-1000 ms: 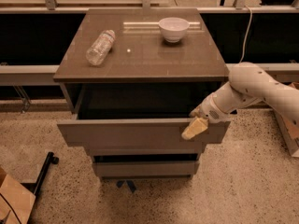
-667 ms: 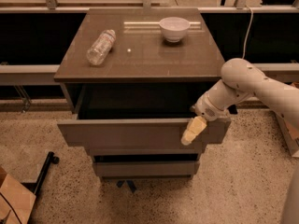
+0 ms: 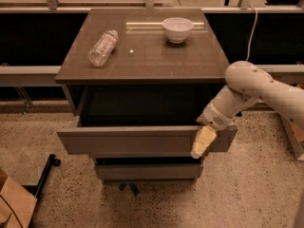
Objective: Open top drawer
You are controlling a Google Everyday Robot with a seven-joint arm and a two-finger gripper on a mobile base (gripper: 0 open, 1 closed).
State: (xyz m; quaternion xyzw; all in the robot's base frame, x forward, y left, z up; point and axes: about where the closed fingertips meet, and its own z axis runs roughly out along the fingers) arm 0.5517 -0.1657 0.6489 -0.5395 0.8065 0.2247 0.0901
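The top drawer [image 3: 133, 140] is a wide grey-brown drawer with a flat, handleless front. It stands pulled out from the cabinet, and its dark inside shows behind the front panel. My gripper [image 3: 202, 142] has tan tips and sits at the right end of the drawer's front panel, hanging over its top edge and down its face. The white arm [image 3: 247, 87] reaches in from the right.
A clear plastic bottle [image 3: 102, 48] lies on the cabinet top [image 3: 142, 56], with a white bowl [image 3: 177, 29] behind it. A lower drawer front [image 3: 147, 171] is slightly out. A cardboard box [image 3: 14, 203] and a black stand leg [image 3: 45, 175] are on the floor at left.
The arm's elbow has swung a little left toward the cabinet and the gripper has moved slightly outward with the drawer front. The drawer has come out a little further.
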